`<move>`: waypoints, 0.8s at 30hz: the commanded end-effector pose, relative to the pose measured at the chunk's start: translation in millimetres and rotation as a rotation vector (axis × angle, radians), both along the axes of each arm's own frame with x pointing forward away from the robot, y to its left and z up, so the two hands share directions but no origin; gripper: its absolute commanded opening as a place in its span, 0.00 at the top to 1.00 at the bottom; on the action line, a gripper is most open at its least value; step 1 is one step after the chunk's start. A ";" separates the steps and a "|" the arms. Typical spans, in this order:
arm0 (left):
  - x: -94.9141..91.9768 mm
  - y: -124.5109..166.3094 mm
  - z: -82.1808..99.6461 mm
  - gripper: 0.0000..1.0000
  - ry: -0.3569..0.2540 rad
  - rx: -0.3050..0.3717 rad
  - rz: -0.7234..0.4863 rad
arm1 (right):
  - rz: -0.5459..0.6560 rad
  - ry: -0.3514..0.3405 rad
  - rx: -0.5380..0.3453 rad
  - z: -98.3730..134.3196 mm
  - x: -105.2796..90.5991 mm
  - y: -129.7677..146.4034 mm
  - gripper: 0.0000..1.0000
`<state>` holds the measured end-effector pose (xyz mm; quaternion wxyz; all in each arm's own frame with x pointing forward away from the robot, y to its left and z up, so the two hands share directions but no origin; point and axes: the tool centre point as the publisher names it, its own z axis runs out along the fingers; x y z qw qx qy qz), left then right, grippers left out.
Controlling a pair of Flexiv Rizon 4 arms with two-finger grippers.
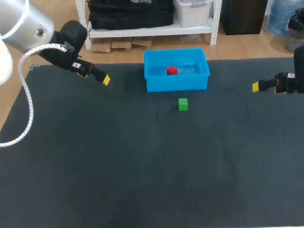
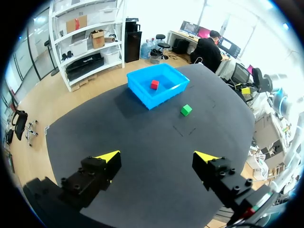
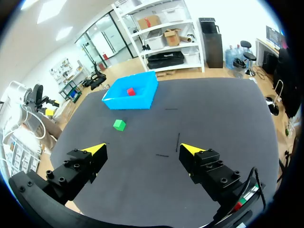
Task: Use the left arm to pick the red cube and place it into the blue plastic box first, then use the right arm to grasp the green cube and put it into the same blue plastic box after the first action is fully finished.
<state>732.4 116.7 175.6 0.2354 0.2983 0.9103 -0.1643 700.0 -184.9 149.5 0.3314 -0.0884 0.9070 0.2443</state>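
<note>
From the head view, my left tool (image 1: 105,80) hangs above the dark worktop (image 1: 142,166) at the far left, well apart from the blue plastic box (image 1: 175,84), which sits at the far middle. The red cube (image 1: 172,71) lies inside the box, on its floor near the centre. The green cube (image 1: 183,104) rests on the worktop just in front of the box's near wall. My right tool (image 1: 255,86) hangs at the far right, well apart from the green cube. In the left wrist view, the left tool's yellow-tipped fingers stand wide with nothing between them. The green cube lies far ahead, and the box with the red cube lies beyond it. In the right wrist view, the right tool is also wide and holds nothing. The small, bright green cube sits well ahead, toward its left finger's side, with the open-topped box beyond.
</note>
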 end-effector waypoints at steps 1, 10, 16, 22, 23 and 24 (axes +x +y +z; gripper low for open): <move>-0.7 0.5 -0.3 0.00 -0.002 -0.003 0.000 | 0.000 0.001 -0.002 0.1 0.2 0.1 0.00; -0.7 0.5 -0.3 0.00 -0.002 -0.003 0.000 | 0.000 0.001 -0.002 0.1 0.2 0.1 0.00; -0.7 0.5 -0.3 0.00 -0.002 -0.003 0.000 | -0.010 0.006 -0.024 -1.0 0.2 5.5 0.00; -0.7 0.5 -0.3 0.00 -0.002 -0.003 0.000 | 0.024 0.012 -0.036 -0.2 6.7 18.7 0.00; -0.7 0.5 -0.3 0.00 -0.002 -0.003 0.000 | 0.028 0.013 -0.034 0.8 8.7 20.0 0.00; -0.7 0.5 -0.3 0.00 -0.002 -0.003 0.000 | 0.030 0.013 -0.033 1.2 10.2 20.9 0.00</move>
